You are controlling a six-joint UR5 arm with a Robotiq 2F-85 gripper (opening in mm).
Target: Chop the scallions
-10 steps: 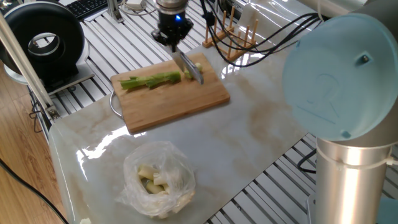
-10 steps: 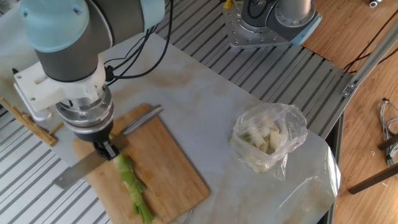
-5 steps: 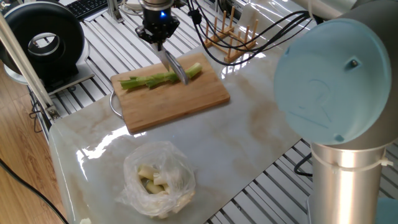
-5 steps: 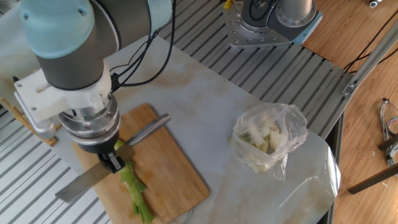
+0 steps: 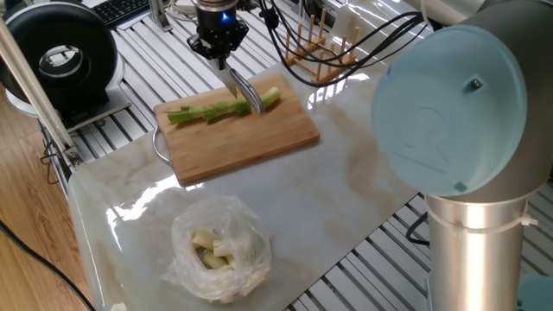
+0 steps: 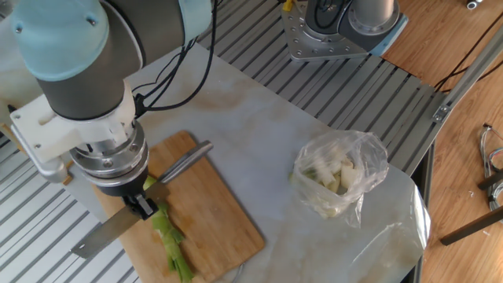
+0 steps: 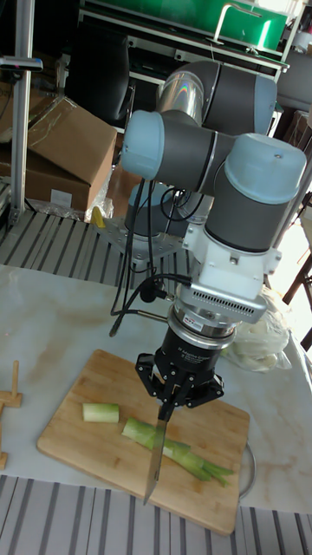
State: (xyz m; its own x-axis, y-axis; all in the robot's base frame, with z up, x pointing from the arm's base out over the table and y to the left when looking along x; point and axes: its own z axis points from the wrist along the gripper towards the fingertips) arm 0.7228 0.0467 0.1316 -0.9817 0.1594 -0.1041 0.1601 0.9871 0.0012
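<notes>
scallions (image 6: pixel 169 240) | pale end hidden (behind arm) | bag (image 5: pixel 219 249) contents blurred

matt wooden cutting board (image 5: pixel 251 138), glossy marble-look table (image 5: pixel 346 186), shiny metal knife (image 7: pixel 154 457), clear crinkled plastic bag (image 6: pixel 339 179)

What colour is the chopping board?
Light tan wood; the board shows best in the fixed view with the wooden rack.

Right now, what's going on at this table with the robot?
The robot arm is chopping scallions on a wooden cutting board. Its gripper has its jaws shut on a knife, with the blade down across the stalk. One pale chunk already lies cut off on the board, apart from the rest. A clear plastic bag of whitish pieces sits on the table, off the board.
</notes>
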